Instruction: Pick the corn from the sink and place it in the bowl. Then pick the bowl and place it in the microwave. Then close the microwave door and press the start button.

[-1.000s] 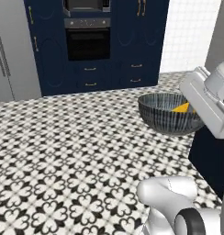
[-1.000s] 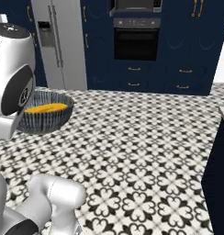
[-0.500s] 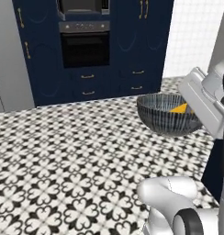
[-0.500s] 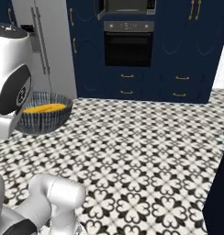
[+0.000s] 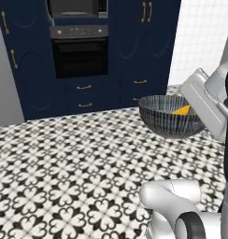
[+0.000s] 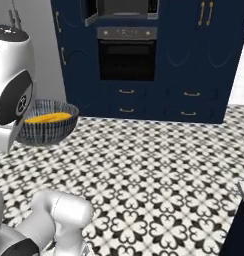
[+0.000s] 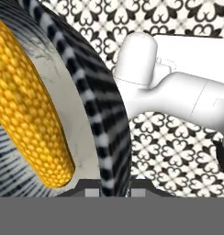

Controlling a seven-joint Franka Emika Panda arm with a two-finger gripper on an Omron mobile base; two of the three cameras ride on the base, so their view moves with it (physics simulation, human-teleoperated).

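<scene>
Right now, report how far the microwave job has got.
Done: the corn lies in the bowl. In hand: the tool grips the bowl's rim, carrying it above the floor. Left: set it in the microwave, close the door, press start.

A floor (image 5: 64, 168) of black-and-white ornamental tiles is spreading across the whole room, its heart-like motifs repeating in a tight grid. Tall navy-blue cabinets (image 6: 194, 55) are lining the far wall, carrying small gold handles (image 6: 207, 13) on the doors and drawers. A built-in black oven (image 5: 81, 56) with a grey control strip is sitting in the cabinet run, with drawers (image 5: 83, 95) stacking below it. A pale grey panel (image 5: 6, 93) is standing to the left of the cabinets in the left base view. A white tiled wall (image 5: 202, 37) is showing to the right. Even, soft light is falling over everything.
</scene>
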